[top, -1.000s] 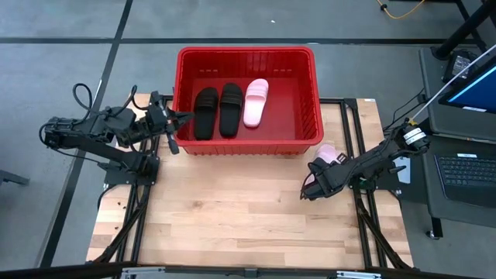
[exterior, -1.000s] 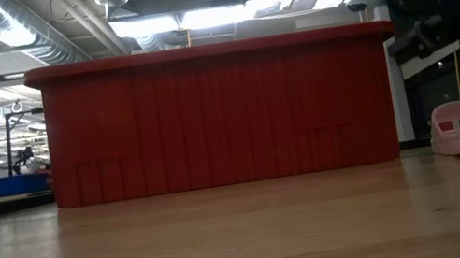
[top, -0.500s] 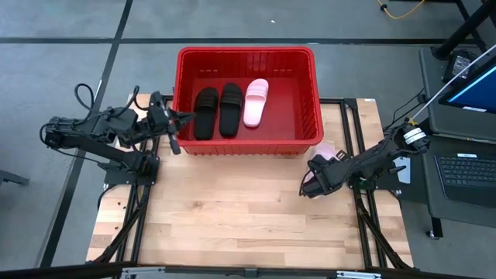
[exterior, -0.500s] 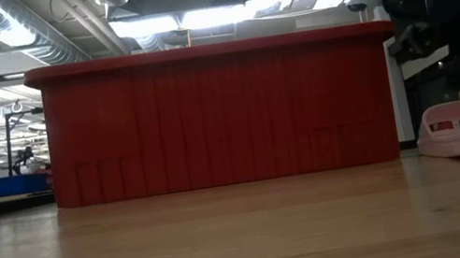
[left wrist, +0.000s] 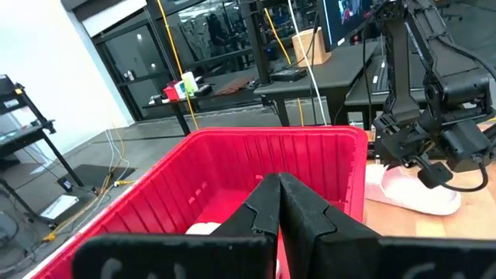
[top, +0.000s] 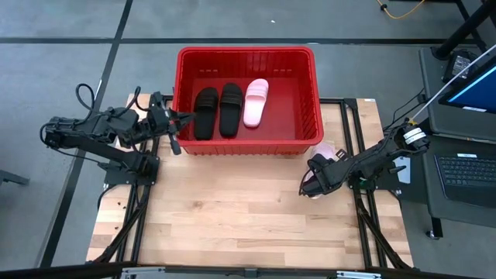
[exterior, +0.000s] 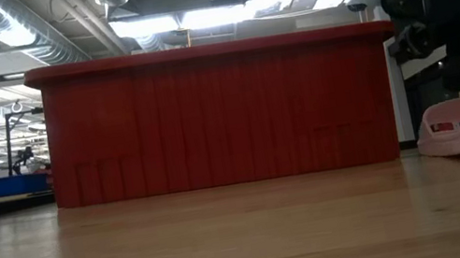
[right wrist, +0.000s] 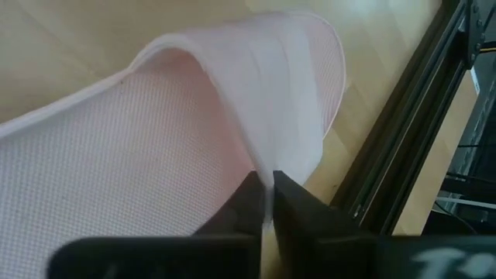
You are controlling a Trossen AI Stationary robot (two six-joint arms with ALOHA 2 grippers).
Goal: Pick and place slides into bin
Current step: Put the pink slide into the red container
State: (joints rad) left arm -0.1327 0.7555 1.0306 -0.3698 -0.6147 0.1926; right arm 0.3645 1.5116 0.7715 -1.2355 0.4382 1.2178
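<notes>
- Slides: three lie in the bin; the fourth, a pink slide, sits near the table's right edge
- right gripper pinches its strap edge; a thin hold could slip on lifting
- left gripper waits closed at the bin's left wall

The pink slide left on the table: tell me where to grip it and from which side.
Grip the wide strap of the pink slide, pinching its free edge from the open end. The strap arches clear of the footbed, giving a thin band to clamp. The right gripper is already shut on it there, beside the red bin. The left gripper waits by the bin's other side.
</notes>
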